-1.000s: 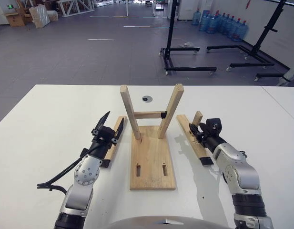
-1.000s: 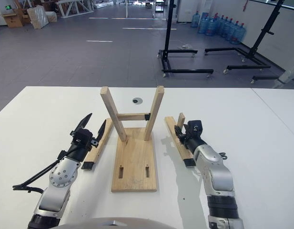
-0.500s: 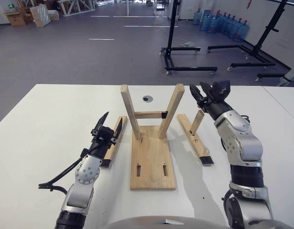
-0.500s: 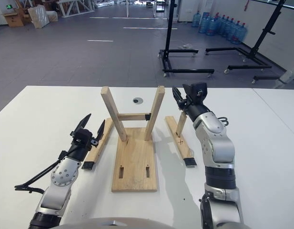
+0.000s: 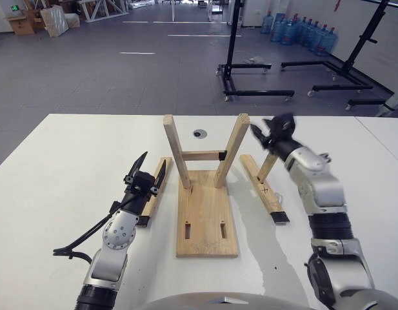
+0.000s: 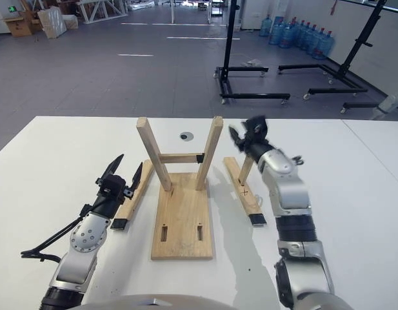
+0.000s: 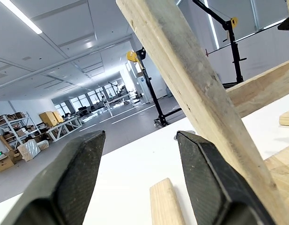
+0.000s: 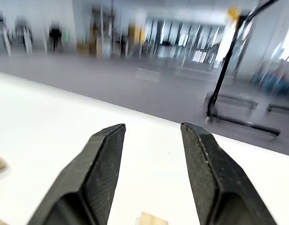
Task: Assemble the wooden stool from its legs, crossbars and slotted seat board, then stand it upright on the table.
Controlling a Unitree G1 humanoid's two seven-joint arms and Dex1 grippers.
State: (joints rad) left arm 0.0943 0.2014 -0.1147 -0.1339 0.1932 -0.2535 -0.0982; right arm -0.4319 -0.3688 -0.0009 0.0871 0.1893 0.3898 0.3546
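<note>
The slotted seat board (image 5: 207, 216) lies flat on the white table (image 5: 69, 161). Two legs (image 5: 175, 150) (image 5: 232, 150) stand in its far slots, joined by a crossbar (image 5: 202, 155). One loose leg piece (image 5: 155, 188) lies left of the board, on the table below my open, empty left gripper (image 5: 155, 158). A second leg piece with a short upright stub (image 5: 268, 165) lies right of the board. My right gripper (image 5: 264, 131) hangs open and empty above that stub, close to the top of the right standing leg.
A small round hole (image 5: 199, 134) marks the table behind the stool parts. Black wheeled stands (image 5: 253, 71) and blue water bottles (image 5: 302, 32) are on the floor far behind the table. Two empty slots (image 5: 204, 229) show at the board's near end.
My right gripper left the right leg piece on the table, rose, then shifted left towards the standing leg. The left arm and the wooden parts have not moved.
</note>
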